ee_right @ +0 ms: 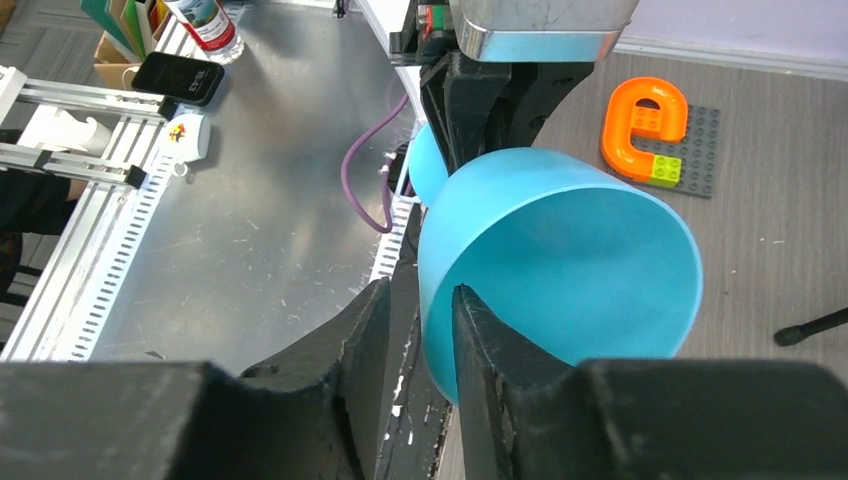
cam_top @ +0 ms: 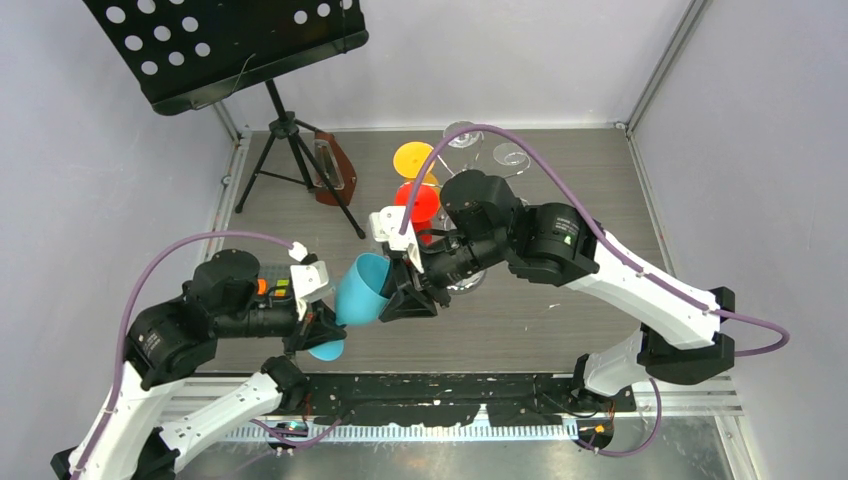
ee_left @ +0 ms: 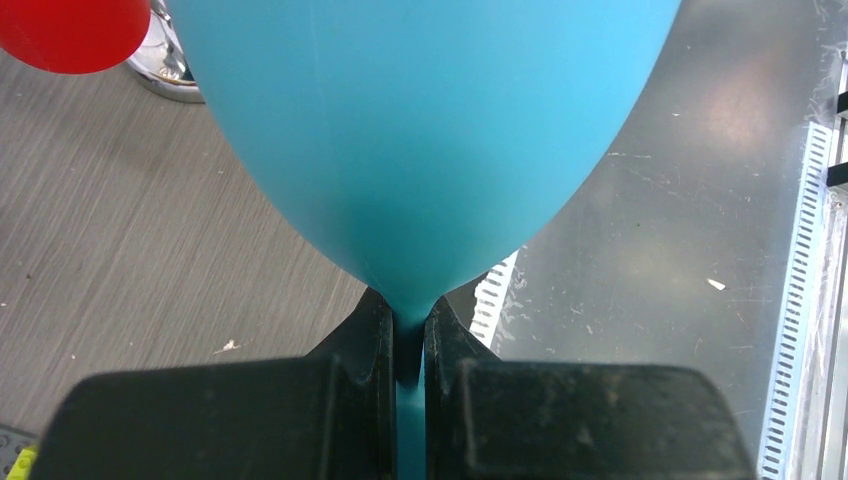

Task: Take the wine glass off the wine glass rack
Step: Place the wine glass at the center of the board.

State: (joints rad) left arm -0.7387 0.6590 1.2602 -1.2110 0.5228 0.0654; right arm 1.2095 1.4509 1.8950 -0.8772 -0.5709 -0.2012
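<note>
One wine glass [cam_top: 362,288], opaque blue, is held in the air over the near part of the table [cam_top: 560,320], between the two arms and clear of the wine glass rack [ee_left: 165,72], whose chrome base shows just behind the bowl in the left wrist view. The lift off the rack therefore appears complete, and the step in hand reads as a transfer or a second grip. The left gripper [ee_left: 405,340] is clamped on the stem directly below the bowl, with its jaws nearly together. The right gripper [ee_right: 420,340] stands astride the rim: one finger is outside the bowl wall and the other inside the mouth. Its jaws are apart, and a gap shows on the outer side, so the wall is not yet pinched. The long axis of the glass, from foot to rim, runs from the left gripper toward the right gripper. It is laid well over rather than upright. The foot points back toward the left arm, and the open mouth faces the right wrist camera. The next move calls for the right jaws to close squarely on the rim wall. The left gripper should keep hold of the stem until that grip is firm. The curved, smooth wall gives little purchase, so a slanted pinch could let the bowl slip or rotate. A red glass [cam_top: 424,203] and a yellow glass [cam_top: 413,160] hang beyond the right arm. Any swing of the blue glass should be directed away from them.
</note>
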